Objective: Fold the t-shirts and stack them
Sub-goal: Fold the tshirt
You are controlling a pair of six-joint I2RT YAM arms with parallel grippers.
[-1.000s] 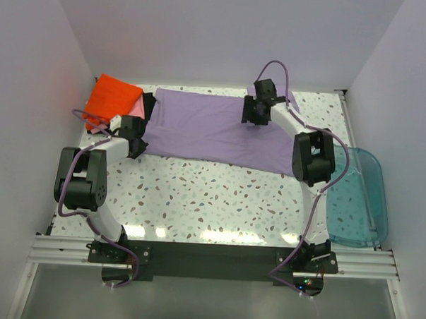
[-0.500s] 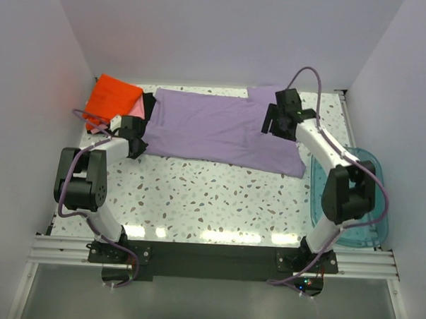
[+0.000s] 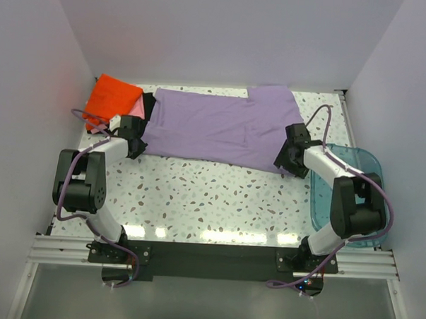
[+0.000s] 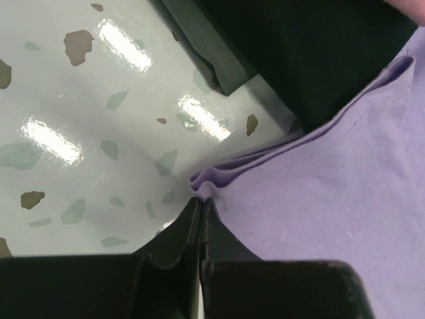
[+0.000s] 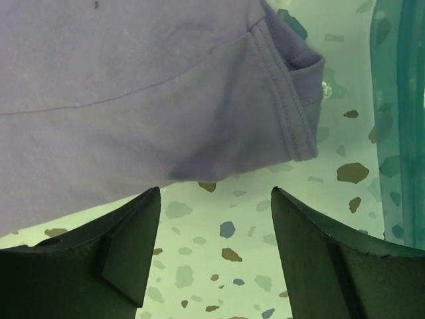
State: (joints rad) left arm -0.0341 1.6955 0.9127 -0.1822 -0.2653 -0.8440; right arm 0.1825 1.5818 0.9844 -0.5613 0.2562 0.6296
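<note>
**Speckled table (image 3: 211,195): 1 corner of the shirt pinched, 1 not yet**

The white table with dark flecks stands between plain pale walls (image 3: 204,32). The lavender t-shirt (image 3: 221,128) lies spread flat on its far half, with the long side running left to right.

At the far-left end of this shirt are 3 folded ones. The black shirt (image 3: 149,102) touches its edge, then comes the pink shirt (image 3: 137,109), and the orange shirt (image 3: 113,97) is the farthest out.

At the near-left corner of the lavender t-shirt, the left gripper (image 4: 200,205) has its jaws pressed together on a small fold of the hem. At the near-right corner, the right gripper (image 5: 216,196) hovers with its jaws wide apart and nothing between them. The stitched corner lies just beyond its tips. To the right of the shirt, past the right arm, sits the teal bin (image 3: 367,184).

I judge that the step in hand is taking both near corners for the 1st fold. Next, the right gripper should go down and forward onto its corner and close on the cloth. After that both arms can lift together and carry the near edge over to the far edge.
</note>
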